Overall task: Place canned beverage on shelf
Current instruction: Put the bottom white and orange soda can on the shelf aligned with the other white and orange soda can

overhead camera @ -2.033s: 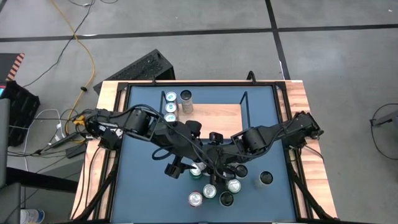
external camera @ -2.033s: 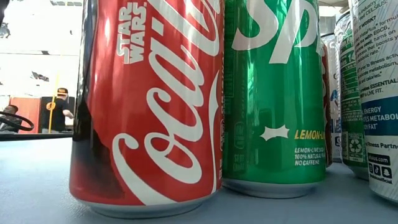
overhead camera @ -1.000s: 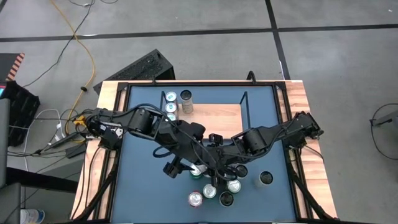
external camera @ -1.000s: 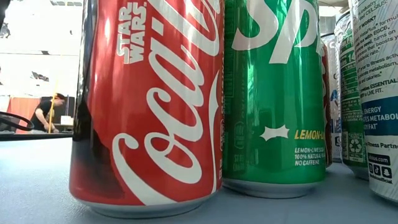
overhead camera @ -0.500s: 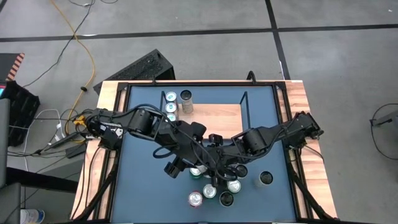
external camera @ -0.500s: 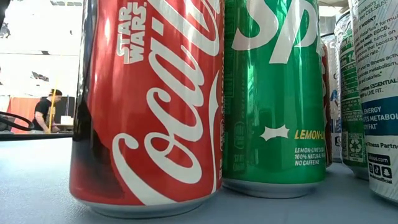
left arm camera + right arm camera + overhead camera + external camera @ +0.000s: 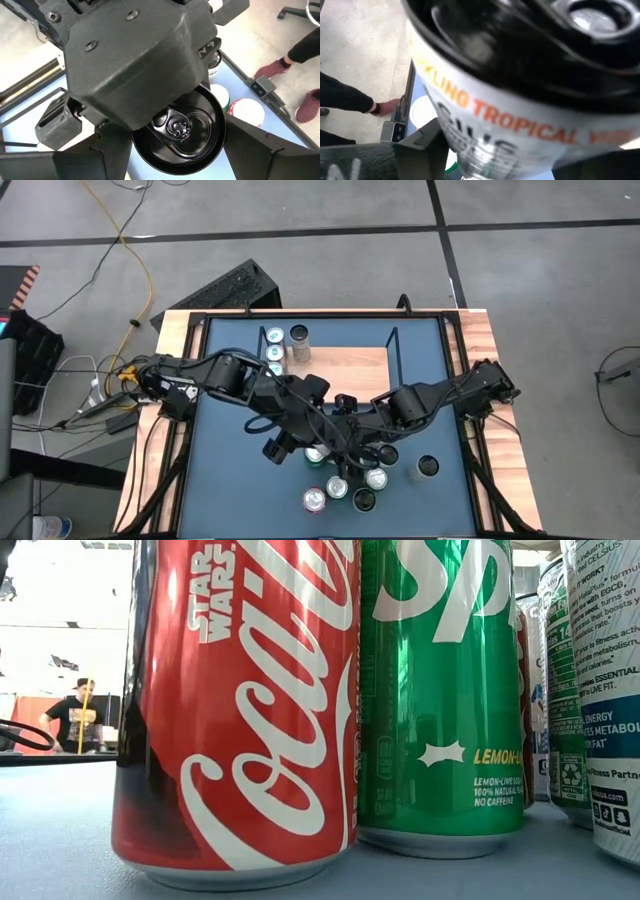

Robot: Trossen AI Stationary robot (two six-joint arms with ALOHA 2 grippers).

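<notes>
Both grippers crowd can cluster at table front; left gripper (image 7: 170, 160) fingers straddle black-topped can (image 7: 182, 131), right gripper (image 7: 372, 452) around same can, grip uncertain; shelf (image 7: 340, 358) well apart; next: left gripper opens

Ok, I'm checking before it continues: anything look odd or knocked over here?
Nothing looks tipped or spilled. One oddity: the left claw and right claw crowd the same spot, apparently both at one black-topped can, with the right claw's housing directly over it.

Red cola can (image 7: 240, 710) with white script beside green can (image 7: 440, 690), blue tabletop (image 7: 230, 480).
</notes>
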